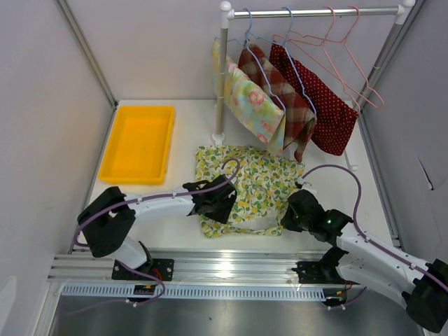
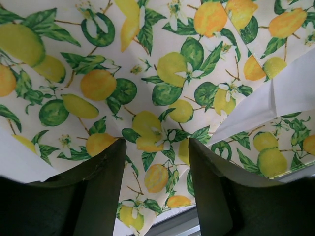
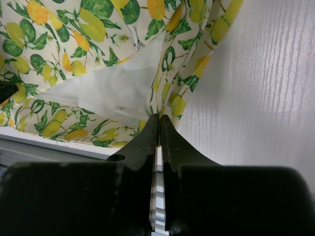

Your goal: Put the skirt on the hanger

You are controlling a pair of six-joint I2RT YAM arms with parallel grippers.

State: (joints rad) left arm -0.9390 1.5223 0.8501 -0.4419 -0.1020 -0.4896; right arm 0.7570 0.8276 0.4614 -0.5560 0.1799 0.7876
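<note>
Pinching right gripper [image 3: 158, 117]: clenched on the near right edge of the skirt [image 1: 260, 180], as far as can be judged; fabric is seen meeting the closed tips.
Left gripper [image 2: 156, 142]: released, jaws held apart over the skirt's near left part, nothing gripped.
Skirt position: laid flat on the table [image 1: 183, 150], not yet lifted.
Yellow tray [image 1: 138, 143]: set left of the skirt, apart from it.
Pink hangers [image 1: 350, 56]: hung bare beyond the skirt, to its far right; three garments [image 1: 280, 98] are hung beside them.
Progress: only a first grasp is made; lifting, carrying and hanging are left.
</note>
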